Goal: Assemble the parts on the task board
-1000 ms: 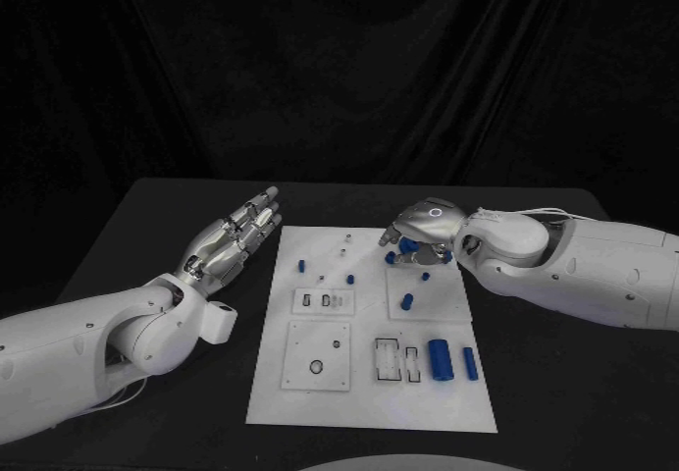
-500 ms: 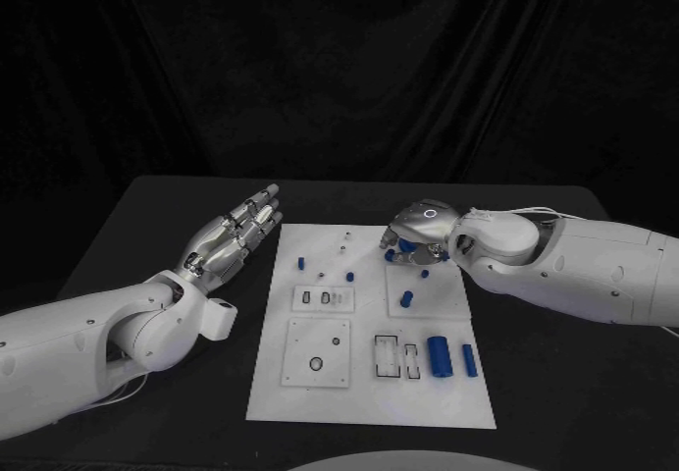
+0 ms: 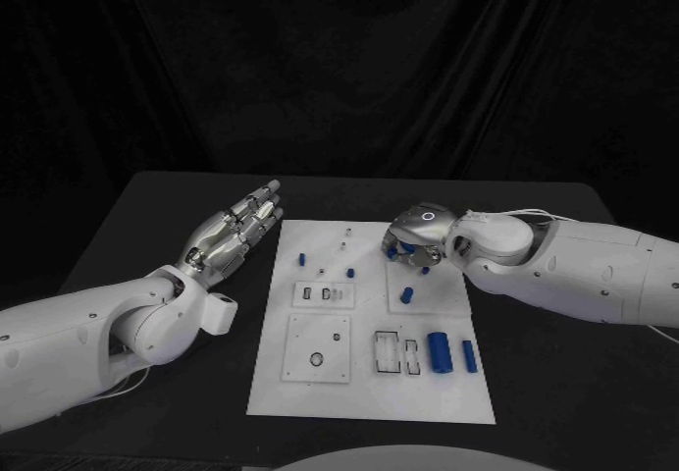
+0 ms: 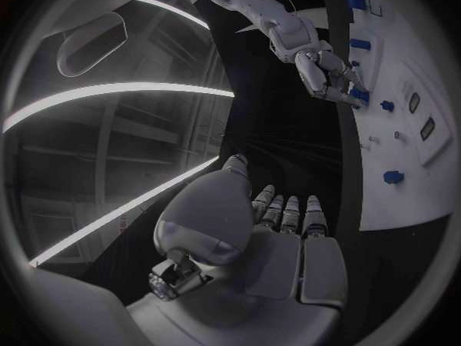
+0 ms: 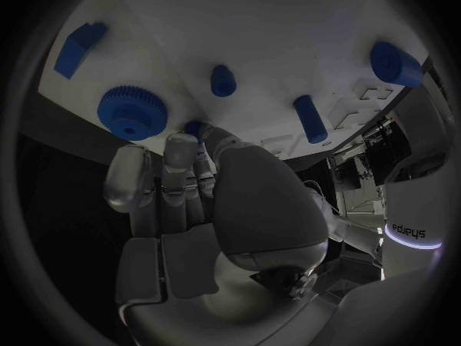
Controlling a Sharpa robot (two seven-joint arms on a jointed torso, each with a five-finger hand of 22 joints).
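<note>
Desk point(image 3: 170, 196): black, carries the white task board point(image 3: 361, 388) at centre.

Task board: assy judged early-stage. Several recesses near the front of the board stand unfilled: the slotted plate point(image 3: 320, 296) at mid-left and the ring plate point(image 3: 317, 360) nearer the robot both show open cut-outs.

Right robot hand point(image 3: 419, 235): over the board's far right section, fingers curled down onto the surface. Right wrist view has fingertips point(image 5: 192, 142) at a small blue piece, mostly hidden under them; cannot tell whether it is gripped or only touched. A toothed blue gear point(image 5: 131, 111) lies just beside those fingers.

Left robot hand point(image 3: 234, 231): off the board's far left edge, above the desk, fingers straight and together, palm bare, nothing held. Idle, by the look of it.

Loose parts, big to small: blue cylinder point(image 3: 439, 352) and slimmer blue bar point(image 3: 468, 357) at near right, lying flat beside empty slots, not fitted. Blue peg point(image 3: 406, 294) mid-right and blue peg point(image 3: 301, 260) at left: cannot tell if seated.

Verdict: most parts still unplaced; one small-part pick or insertion at far right prob. in hand; bulk of work remains.
</note>
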